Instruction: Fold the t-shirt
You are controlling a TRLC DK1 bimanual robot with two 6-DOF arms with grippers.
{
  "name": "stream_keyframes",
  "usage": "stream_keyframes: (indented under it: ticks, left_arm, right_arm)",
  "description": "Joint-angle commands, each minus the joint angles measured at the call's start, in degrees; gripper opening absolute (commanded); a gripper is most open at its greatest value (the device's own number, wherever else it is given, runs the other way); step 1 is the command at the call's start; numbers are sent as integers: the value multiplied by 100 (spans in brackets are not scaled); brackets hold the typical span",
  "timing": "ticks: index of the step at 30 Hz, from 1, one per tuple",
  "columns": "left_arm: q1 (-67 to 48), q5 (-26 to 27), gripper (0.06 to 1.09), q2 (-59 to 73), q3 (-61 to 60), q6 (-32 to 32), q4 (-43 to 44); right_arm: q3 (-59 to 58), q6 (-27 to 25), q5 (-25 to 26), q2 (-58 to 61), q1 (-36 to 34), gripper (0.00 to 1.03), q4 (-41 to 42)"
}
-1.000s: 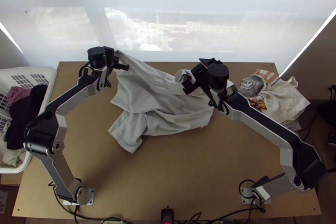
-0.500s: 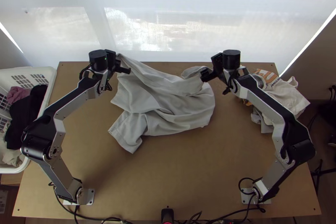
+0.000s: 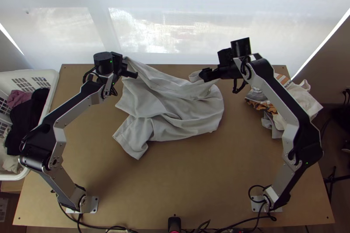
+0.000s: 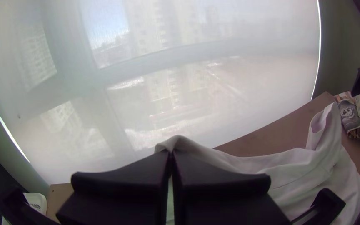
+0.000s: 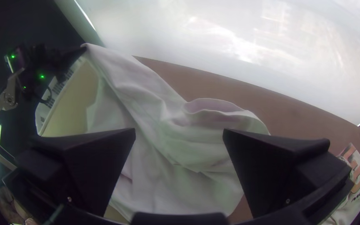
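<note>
Furthest left, beyond my left gripper, the white basket (image 3: pixel 54 78) has stiff, slotted plastic walls and holds rumpled dark, plum and pale clothes.

My left gripper (image 4: pixel 171 155) is closed on the t-shirt (image 3: pixel 175 113), its tips pinching a corner raised at the table's (image 3: pixel 183 180) far edge. From that grip the pale grey cloth runs down and across in long, soft ridges, looking smooth and limp. Nearer me, below the grip, a squared flap (image 3: pixel 133 139) with a stitched-looking hem juts out.

As I judge it, I'm early in the job: one corner is caught, but the shirt lies bunched, with no clean fold made. Spreading, squaring and all the folding seem left to do.

My right gripper (image 5: pixel 179 132) is open, with nothing between its fingers, above the shirt's other end. Just ahead of it stands a rounded, hemmed opening (image 5: pixel 215 105); collar or sleeve, I can't tell. That looks like the next edge to catch.

Right of that gripper sits a loose heap of printed and cream garments (image 3: pixel 302 97), soft and creased.
</note>
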Motion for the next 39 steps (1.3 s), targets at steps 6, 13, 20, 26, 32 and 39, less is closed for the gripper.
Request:
stream_keyframes:
  ticks: [6, 13, 20, 26, 32, 39]
  left_arm:
    - [-6, 2, 9, -188, -86, 10, -132]
    - [2, 2, 9, -355, -210, 10, -140]
    - [108, 2, 9, -443, -280, 10, -149]
    - [161, 2, 9, -434, -262, 19, -140]
    - [178, 2, 9, -452, -289, 2, -149]
    - [257, 2, 9, -469, -289, -7, -149]
  right_arm:
    - [-327, -568, 193, -443, 1506, 97, -439]
    - [-933, -955, 747, -496, 2649, 97, -290]
    - [-1496, -1166, 1239, -522, 3554, 97, 273]
    - [-1750, -1333, 1538, -399, 4134, 97, 791]
    - [-1891, -1614, 1644, -206, 4406, 97, 1345]
    - [-1750, -1729, 1644, 172, 4793, 97, 1600]
